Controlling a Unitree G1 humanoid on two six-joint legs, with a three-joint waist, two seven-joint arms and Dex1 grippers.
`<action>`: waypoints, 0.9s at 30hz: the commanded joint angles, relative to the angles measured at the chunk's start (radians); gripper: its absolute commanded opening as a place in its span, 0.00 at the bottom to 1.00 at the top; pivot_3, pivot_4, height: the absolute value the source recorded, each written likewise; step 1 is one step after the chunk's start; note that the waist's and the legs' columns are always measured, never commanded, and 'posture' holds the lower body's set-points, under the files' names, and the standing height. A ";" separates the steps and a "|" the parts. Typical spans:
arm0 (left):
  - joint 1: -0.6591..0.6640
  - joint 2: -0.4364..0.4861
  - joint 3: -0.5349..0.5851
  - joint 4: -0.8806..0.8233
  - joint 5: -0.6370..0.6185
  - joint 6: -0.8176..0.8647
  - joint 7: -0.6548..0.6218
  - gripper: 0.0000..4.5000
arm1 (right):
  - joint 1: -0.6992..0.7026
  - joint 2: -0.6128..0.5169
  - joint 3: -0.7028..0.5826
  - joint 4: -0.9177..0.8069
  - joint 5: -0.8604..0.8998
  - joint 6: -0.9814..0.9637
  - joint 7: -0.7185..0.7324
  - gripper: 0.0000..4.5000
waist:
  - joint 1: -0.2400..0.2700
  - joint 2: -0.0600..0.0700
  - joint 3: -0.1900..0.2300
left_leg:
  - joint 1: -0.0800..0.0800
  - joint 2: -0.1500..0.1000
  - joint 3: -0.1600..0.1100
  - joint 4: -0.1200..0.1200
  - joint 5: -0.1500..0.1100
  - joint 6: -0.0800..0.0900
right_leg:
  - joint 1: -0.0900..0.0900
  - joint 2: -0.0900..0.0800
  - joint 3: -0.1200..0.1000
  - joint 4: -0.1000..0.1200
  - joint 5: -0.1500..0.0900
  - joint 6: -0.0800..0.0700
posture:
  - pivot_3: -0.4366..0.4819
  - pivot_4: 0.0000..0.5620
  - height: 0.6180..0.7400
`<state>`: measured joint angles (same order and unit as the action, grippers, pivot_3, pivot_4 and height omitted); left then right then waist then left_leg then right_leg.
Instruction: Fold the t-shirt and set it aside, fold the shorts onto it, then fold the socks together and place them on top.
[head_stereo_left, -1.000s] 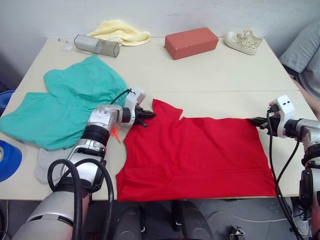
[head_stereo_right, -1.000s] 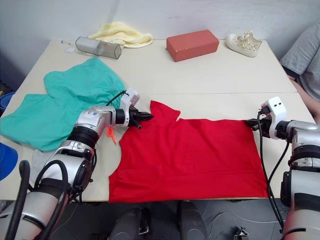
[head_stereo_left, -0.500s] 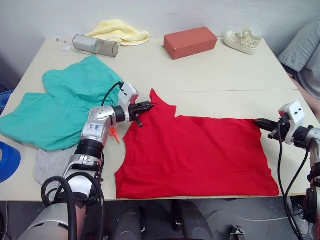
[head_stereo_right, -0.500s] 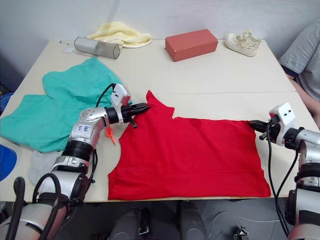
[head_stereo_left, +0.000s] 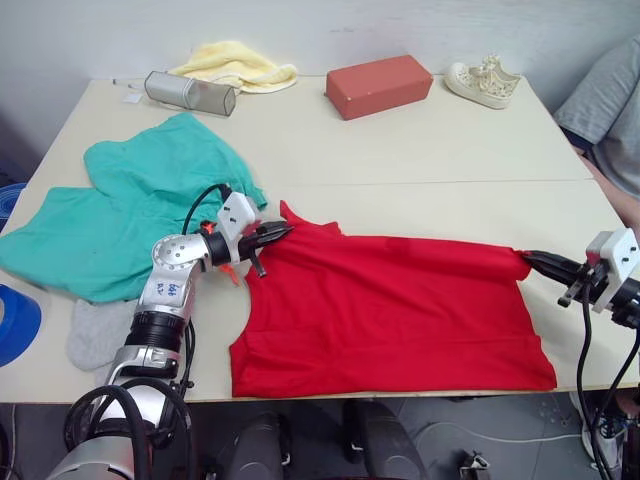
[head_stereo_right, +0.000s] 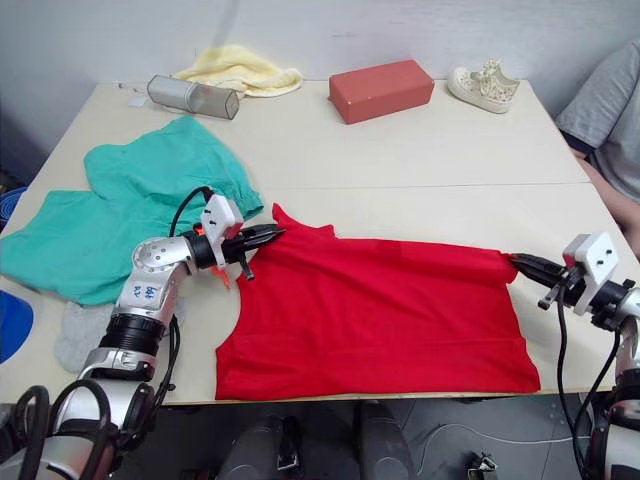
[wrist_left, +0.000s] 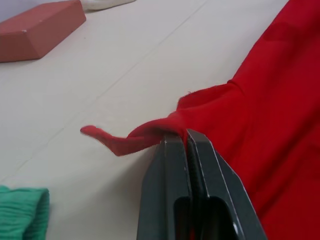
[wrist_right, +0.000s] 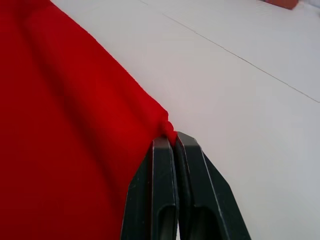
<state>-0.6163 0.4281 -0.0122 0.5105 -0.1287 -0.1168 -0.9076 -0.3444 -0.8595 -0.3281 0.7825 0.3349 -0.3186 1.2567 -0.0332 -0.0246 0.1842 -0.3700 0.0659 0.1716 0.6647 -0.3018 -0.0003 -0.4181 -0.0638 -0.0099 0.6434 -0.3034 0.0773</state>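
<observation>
The first step is in hand: folding the t-shirt (head_stereo_left: 390, 305). The left gripper (head_stereo_left: 270, 236) is clamped on the shirt's far corner near the shoulder, and the right gripper (head_stereo_left: 540, 263) is clamped on the opposite far corner at the hem, so the far edge is stretched between them and raised a little off the table (head_stereo_left: 420, 150), while the near part lies flat.

The next move probably calls for both grippers to let go of that far edge.

There is one t-shirt. One pair of shorts (head_stereo_left: 130, 205) lies just outside the left gripper, and a grey sock (head_stereo_left: 100, 330) is near that arm, partly under the shorts; whether it is one sock or two cannot be told.
</observation>
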 joint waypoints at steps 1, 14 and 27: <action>0.011 0.019 0.000 -0.029 0.011 -0.076 -0.003 0.00 | 0.035 -0.003 -0.033 -0.025 0.018 -0.065 0.008 0.01 | 0.001 0.000 0.000 | 0.000 0.000 0.000 0.000 0.000 0.000 | 0.000 0.000 0.000 0.000 0.000 0.000 | 0.48 0.27 1.00; 0.095 0.050 -0.029 -0.096 -0.002 -0.103 -0.062 0.10 | 0.120 0.010 -0.008 -0.044 0.030 -0.087 0.025 0.00 | -0.002 0.000 0.000 | 0.001 0.000 0.000 0.000 -0.001 0.002 | 0.001 -0.001 0.007 0.000 0.000 -0.001 | 0.48 0.27 1.00; 0.019 0.267 0.019 -0.382 -0.302 0.737 -0.200 0.96 | 0.215 -0.126 -0.033 -0.258 0.105 0.132 0.190 0.81 | 0.000 0.000 0.000 | 0.000 0.000 -0.002 0.000 -0.002 0.002 | 0.001 -0.001 0.006 0.000 0.000 -0.001 | 0.48 0.27 1.00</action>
<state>-0.5559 0.6786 -0.0027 0.1651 -0.3977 0.5045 -1.1227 -0.1258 -0.9509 -0.3244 0.5621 0.4099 -0.2138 1.4257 -0.0336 -0.0245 0.1843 -0.3690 0.0659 0.1695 0.6646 -0.3035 0.0018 -0.4163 -0.0646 -0.0039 0.6434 -0.3033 0.0765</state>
